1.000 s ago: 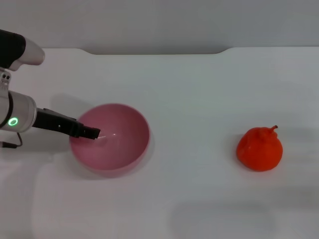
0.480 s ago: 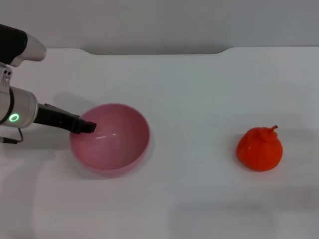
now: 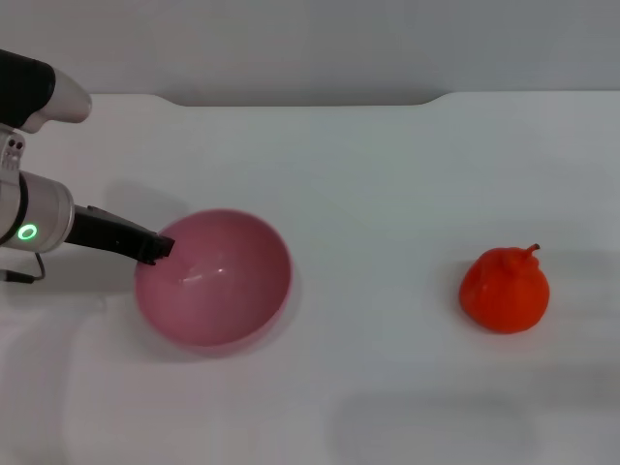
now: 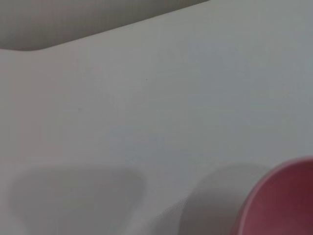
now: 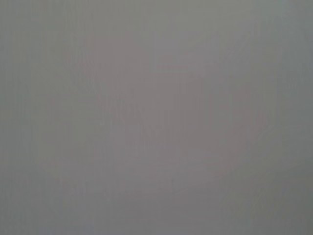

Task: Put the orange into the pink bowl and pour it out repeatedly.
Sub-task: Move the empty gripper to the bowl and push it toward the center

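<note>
The pink bowl [image 3: 218, 286] stands upright and empty on the white table, left of centre in the head view. My left gripper [image 3: 160, 248] reaches in from the left, its dark tip at the bowl's upper-left rim, just over the inside edge. The left wrist view catches a slice of the bowl's rim [image 4: 283, 200] and its shadow. The orange [image 3: 504, 291] sits alone on the table far to the right, stem up, with nothing near it. My right arm does not show in the head view, and the right wrist view is a blank grey field.
The white table [image 3: 387, 174] spreads wide between bowl and orange. Its far edge [image 3: 310, 97] runs along the back with a shallow notch.
My left gripper has closed most of the way at the bowl's rim. The bowl has shifted slightly toward me and settled. The orange has not moved.
</note>
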Motion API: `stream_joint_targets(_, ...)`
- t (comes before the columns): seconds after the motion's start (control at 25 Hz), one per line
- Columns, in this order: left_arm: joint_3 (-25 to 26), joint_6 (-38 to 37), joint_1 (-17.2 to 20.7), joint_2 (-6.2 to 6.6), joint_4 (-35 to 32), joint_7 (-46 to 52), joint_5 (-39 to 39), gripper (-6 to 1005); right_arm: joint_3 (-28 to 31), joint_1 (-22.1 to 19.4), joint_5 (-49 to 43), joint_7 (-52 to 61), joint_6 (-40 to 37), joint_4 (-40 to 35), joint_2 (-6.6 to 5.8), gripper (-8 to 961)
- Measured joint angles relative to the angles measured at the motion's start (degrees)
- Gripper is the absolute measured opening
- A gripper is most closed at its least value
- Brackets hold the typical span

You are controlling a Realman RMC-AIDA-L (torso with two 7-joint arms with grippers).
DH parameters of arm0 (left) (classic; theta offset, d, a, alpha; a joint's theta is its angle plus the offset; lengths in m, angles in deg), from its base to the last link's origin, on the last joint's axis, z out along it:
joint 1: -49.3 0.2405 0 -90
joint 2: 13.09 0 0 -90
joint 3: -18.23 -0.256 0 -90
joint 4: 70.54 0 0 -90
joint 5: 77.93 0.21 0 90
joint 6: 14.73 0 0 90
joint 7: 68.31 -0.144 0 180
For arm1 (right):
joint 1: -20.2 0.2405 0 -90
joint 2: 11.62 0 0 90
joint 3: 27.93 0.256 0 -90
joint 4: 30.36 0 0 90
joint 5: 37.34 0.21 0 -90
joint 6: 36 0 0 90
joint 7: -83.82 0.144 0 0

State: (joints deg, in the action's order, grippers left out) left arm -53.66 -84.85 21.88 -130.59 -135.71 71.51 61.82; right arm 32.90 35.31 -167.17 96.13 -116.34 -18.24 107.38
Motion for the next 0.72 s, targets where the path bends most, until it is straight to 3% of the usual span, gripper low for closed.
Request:
stream_joint_targets(0.44, 0.0, 0.0, 0.3, -0.07, -0.1, 0.0, 0.0, 45, -1.0, -0.1, -0.8, 1.4, 0.1, 0.3, -0.19, 676)
stream_joint_targets(0.6, 0.1, 0.0, 0.3, -0.14, -0.3, 0.0, 0.0, 45, -1.9, -0.6, -7.2, 9.9, -3.4, 2.7, -2.0, 675)
stream_joint_targets(0.72, 0.1, 0.0, 0.3, -0.15, -0.3, 0.0, 0.0, 45, -1.9, -1.4, -13.3, 19.0, -7.4, 6.5, -4.69, 675)
